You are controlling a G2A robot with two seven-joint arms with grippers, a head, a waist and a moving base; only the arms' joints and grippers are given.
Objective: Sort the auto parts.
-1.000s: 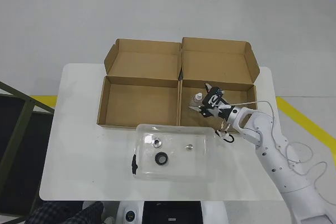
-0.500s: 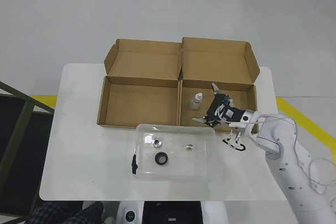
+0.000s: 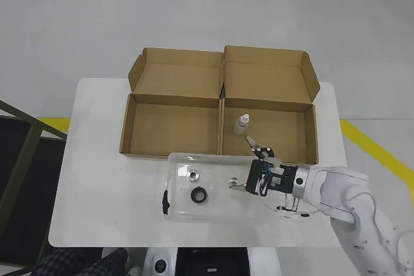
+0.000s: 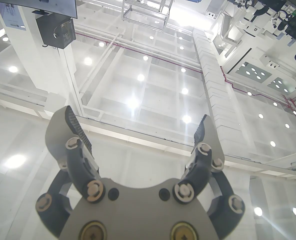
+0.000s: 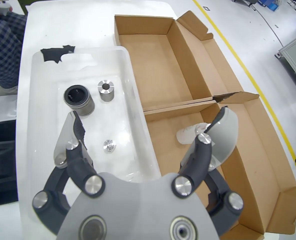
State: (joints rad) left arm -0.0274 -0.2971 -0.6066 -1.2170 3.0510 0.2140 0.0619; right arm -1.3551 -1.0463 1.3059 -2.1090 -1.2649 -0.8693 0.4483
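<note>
A clear plastic bin [image 3: 179, 160] at the table's front holds a black ring bearing [image 3: 199, 196], a silver cylinder [image 3: 192, 174] and a small silver part [image 3: 232, 182]. My right gripper [image 3: 245, 165] hangs open over the bin's right end, nothing between its fingers. In the right wrist view this gripper [image 5: 150, 118] spans the bin wall [image 5: 135, 93], with the bearing [image 5: 79, 99], cylinder [image 5: 106, 90] and small part [image 5: 109, 146] on one side. A small white bottle [image 5: 187, 133] lies in the box on the other side. My left gripper [image 4: 136, 123] is open, pointing at the ceiling.
Two open cardboard boxes [image 3: 172, 127] sit side by side behind the bin; the right one [image 3: 290, 134] holds the white bottle [image 3: 241, 123]. A black scrap [image 3: 165, 202] clings to the bin's left end. Bare white table lies left of the bin.
My right gripper let go of the white bottle in the right box, then drew back toward me to the bin's right end, staying open.
</note>
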